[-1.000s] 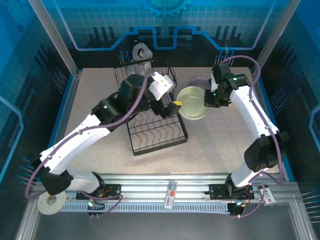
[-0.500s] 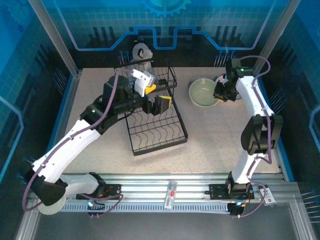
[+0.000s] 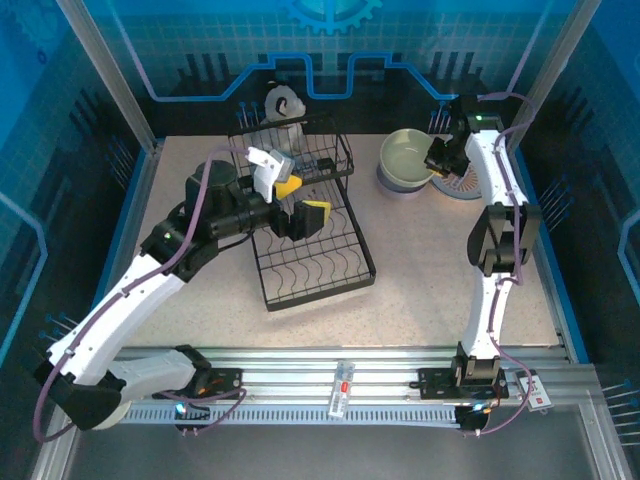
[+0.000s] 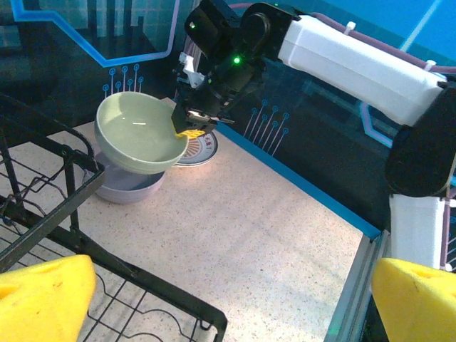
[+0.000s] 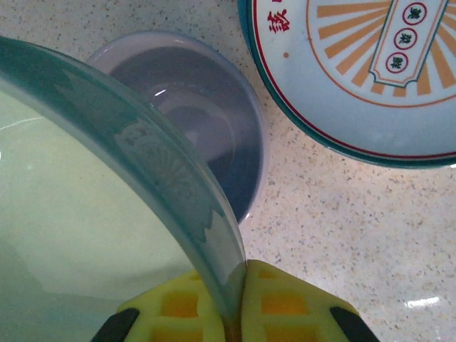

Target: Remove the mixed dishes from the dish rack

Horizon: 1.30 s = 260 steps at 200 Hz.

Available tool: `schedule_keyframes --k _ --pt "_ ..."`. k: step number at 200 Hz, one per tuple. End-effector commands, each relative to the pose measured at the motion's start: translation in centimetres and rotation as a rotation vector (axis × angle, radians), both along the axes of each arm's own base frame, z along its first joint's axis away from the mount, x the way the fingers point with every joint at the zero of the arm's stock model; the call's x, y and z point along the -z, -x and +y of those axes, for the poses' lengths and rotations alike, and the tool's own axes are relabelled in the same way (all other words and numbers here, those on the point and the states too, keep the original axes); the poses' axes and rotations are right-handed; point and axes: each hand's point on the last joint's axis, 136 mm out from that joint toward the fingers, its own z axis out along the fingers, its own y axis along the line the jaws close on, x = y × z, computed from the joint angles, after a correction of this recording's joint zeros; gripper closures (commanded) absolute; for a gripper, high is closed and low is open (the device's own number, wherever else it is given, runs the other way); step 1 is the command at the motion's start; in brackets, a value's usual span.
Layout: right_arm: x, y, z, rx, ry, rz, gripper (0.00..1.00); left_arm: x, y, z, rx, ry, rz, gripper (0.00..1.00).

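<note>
Observation: the right gripper (image 3: 436, 160) is clenched on the rim of the pale green bowl (image 3: 408, 155), one yellow pad inside the wall and one outside.

Change noted: a second ago I had this bowl at mid-table, just off the dish rack (image 3: 310, 262). It now hangs at the far right corner, tilted over the lavender bowl (image 3: 397, 184), with the orange-patterned plate (image 3: 462, 186) lying just beside both. From the left wrist view the green bowl's base is at or just over the lavender one's rim. I cannot tell whether they touch.

The left gripper (image 3: 302, 200) has drawn back leftward over the rack and stands released, fingers apart with nothing between them.

Rack condition: the slotted lower tray shows bare wire. The raised basket tier is partly hidden by my left arm, so I cannot confirm its contents. The dog figurine (image 3: 283, 103) stands behind the rack.

Assessment: the transfer is nearly finished, with the bowl still to be set down and let go. Risk: releasing while tilted may rock the stack.
</note>
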Motion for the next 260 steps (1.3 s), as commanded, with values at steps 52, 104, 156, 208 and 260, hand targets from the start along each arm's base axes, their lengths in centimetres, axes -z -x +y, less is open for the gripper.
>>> schedule_keyframes --k 52,104,156,208,260 --pt "-0.8 -2.8 0.2 0.048 -0.075 -0.039 1.0 0.0 0.7 1.1 -0.017 -0.007 0.013 0.01" --pt "0.9 -3.4 0.0 0.067 -0.082 -0.021 1.0 0.0 1.0 1.3 -0.013 -0.02 0.011 0.01" --pt "2.2 -3.8 0.2 0.067 -0.09 -0.005 1.0 0.4 1.0 1.3 -0.019 -0.014 0.03 0.01" --pt "3.2 -4.0 0.3 0.069 -0.098 0.011 1.0 0.9 0.9 1.3 -0.025 -0.016 0.043 0.01" --pt "4.2 -4.1 0.4 0.073 -0.096 0.029 1.0 1.3 0.6 1.2 -0.028 -0.019 0.06 0.01"
